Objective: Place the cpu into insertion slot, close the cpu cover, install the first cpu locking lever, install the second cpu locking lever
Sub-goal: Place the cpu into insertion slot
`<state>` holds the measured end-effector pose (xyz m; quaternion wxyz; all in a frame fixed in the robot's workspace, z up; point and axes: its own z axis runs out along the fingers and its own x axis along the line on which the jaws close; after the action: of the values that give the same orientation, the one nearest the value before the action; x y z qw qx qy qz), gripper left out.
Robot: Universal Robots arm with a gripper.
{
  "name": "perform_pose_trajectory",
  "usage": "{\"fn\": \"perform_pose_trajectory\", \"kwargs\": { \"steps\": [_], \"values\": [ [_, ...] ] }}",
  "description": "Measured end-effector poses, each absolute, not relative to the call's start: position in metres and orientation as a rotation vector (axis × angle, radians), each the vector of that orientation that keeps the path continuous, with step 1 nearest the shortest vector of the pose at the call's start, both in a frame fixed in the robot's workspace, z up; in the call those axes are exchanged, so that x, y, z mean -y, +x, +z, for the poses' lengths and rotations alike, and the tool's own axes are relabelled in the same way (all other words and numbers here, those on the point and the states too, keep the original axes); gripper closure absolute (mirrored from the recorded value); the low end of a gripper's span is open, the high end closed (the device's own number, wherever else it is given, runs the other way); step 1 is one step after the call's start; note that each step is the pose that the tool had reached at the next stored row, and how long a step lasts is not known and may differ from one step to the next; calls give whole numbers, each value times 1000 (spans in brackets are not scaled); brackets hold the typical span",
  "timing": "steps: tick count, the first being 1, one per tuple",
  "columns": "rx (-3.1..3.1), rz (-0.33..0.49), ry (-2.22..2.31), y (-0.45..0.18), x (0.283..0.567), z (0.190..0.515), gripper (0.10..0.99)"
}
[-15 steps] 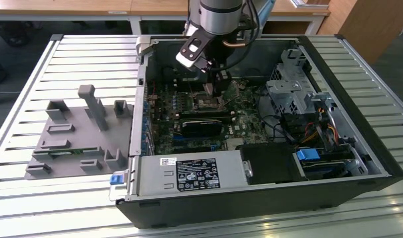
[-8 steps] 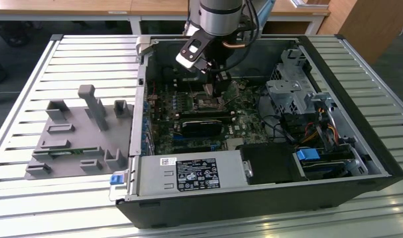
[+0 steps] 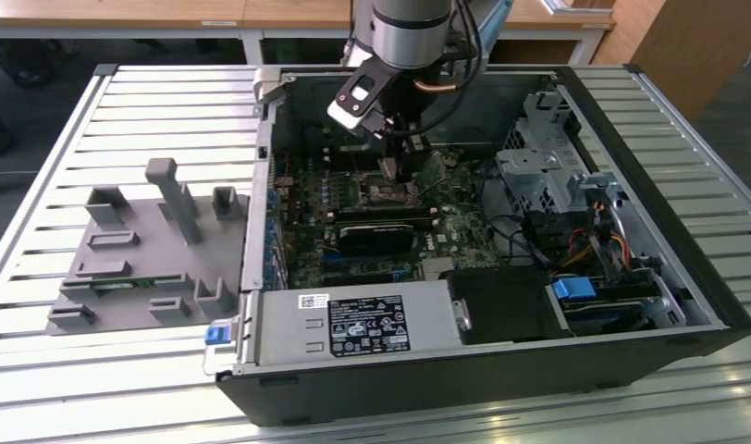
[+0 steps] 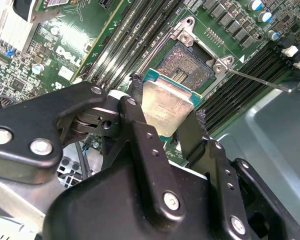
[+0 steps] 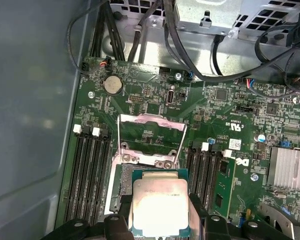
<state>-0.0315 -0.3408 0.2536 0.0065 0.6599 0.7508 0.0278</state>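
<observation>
Step one is in hand: the cpu (image 4: pixel 167 107) is pinched at its edges between the fingers (image 4: pixel 142 140) and held just over the insertion slot (image 4: pixel 182 60), judged not yet seated. The cpu cover (image 5: pixel 151 136) stands open. Seating is judged to require square alignment.

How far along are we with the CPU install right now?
Done: none of the four steps. In hand: the gripper, jaws shut on the cpu, holds it over the insertion slot, not seated. Left: the cpu cover stands open and a locking lever juts out free, so seating, closing the cover and both levers are not yet done.
</observation>
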Motion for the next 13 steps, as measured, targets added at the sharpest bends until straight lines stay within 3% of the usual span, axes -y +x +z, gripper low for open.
{"fn": "perform_pose_trajectory", "kwargs": {
  "steps": [13],
  "values": [
    [-2285, 86, 2133, -34, 340, 249, 557]
  ]
}}
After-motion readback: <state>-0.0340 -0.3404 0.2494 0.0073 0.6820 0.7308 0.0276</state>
